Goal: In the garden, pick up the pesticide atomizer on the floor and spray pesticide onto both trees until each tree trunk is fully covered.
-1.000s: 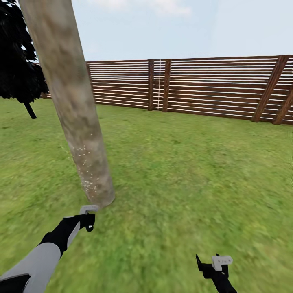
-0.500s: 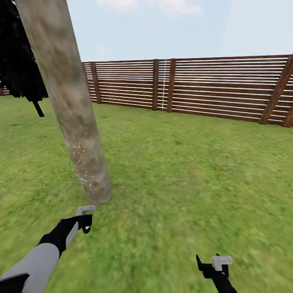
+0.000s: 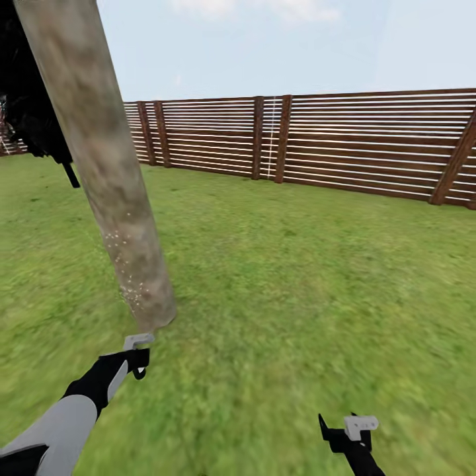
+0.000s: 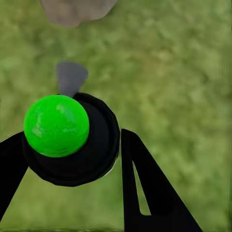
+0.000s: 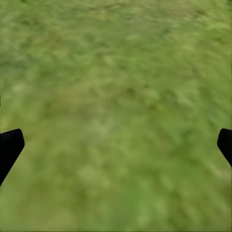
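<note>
The left gripper hangs low over the grass, just short of the foot of the thick mottled tree trunk, which leans across the head view's left side. Its fingers are clamped on the pesticide atomizer — a dark round body with a bright green cap, a grey nozzle pointing toward the trunk's base. Whitish specks of pesticide dot the lower trunk. The right gripper hovers over bare lawn, fingertips spread wide, holding nothing. Behind stands the brown slat fence and a dark tree.
</note>
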